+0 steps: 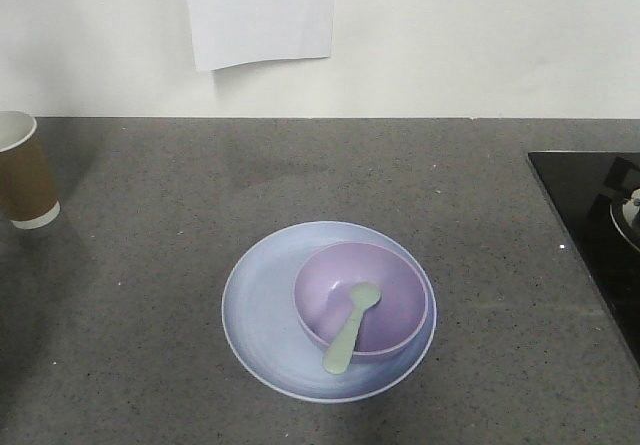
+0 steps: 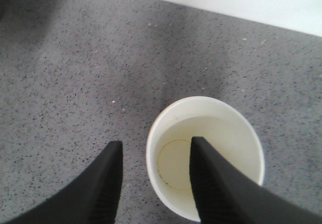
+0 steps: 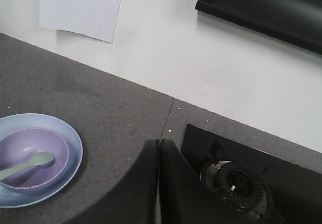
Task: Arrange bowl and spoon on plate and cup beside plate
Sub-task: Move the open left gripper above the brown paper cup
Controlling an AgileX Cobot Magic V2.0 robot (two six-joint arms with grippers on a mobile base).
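The pale blue plate (image 1: 258, 315) lies at the middle of the grey counter. On its right half sits the lavender bowl (image 1: 388, 293), and the mint-green spoon (image 1: 351, 326) rests in the bowl with its handle over the near rim. The brown paper cup (image 1: 24, 173) stands upright at the far left edge. Seen from the left wrist, my left gripper (image 2: 156, 142) is open, with one finger over the white inside of the cup (image 2: 221, 126) and the other outside its left wall. My right gripper (image 3: 159, 141) is shut and holds nothing; it hangs right of the plate (image 3: 75, 144), bowl (image 3: 27, 142) and spoon (image 3: 29, 164).
A black stove top (image 1: 590, 210) with a burner (image 3: 234, 181) takes up the counter's right side. A white sheet of paper (image 1: 260, 10) hangs on the wall behind. A seam in the counter (image 3: 168, 117) runs just ahead of my right gripper.
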